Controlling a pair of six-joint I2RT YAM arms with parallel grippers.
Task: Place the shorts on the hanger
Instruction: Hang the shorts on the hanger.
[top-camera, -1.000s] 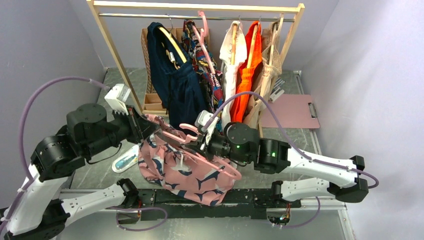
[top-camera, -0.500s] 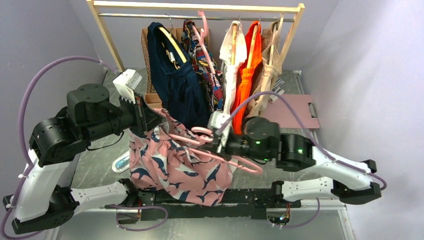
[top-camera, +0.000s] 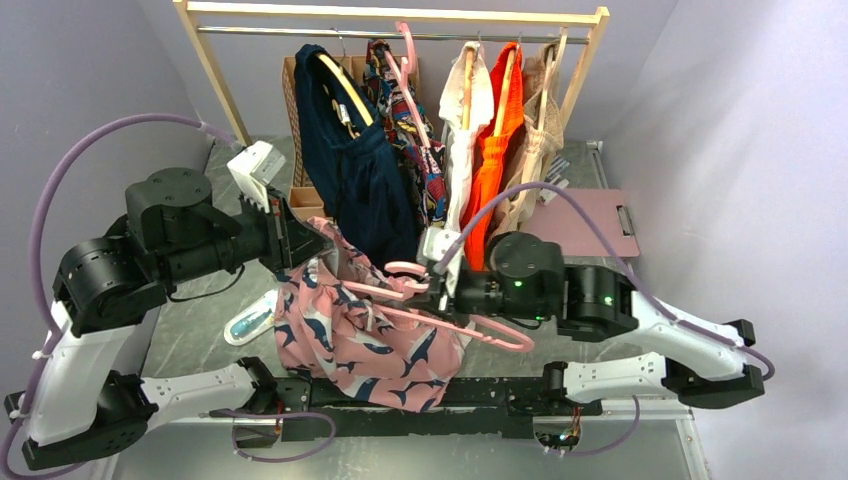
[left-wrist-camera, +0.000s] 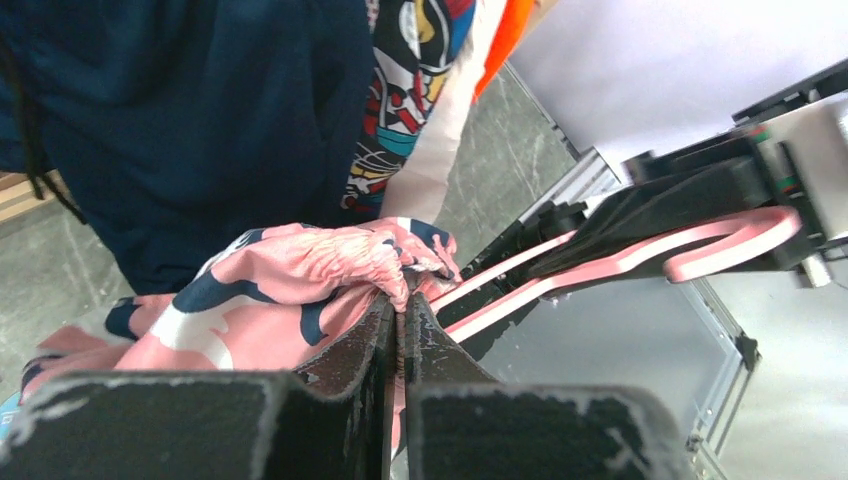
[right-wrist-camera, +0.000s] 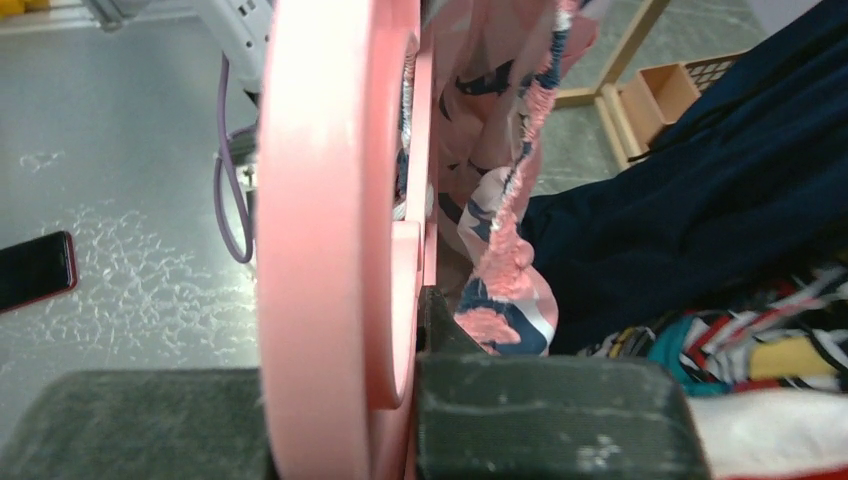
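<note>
Above the near table edge, the left gripper (left-wrist-camera: 400, 310) pinched the waistband of the shorts (top-camera: 370, 335), while the right gripper (top-camera: 428, 292) clamped the hanger (left-wrist-camera: 600, 268), whose left arm seemingly reached inside the waistband.

Pink shorts (top-camera: 370, 345) with navy-and-white fish-like print, pale-pink hanger (left-wrist-camera: 620, 262), grey marbled table (top-camera: 190, 350)
</note>
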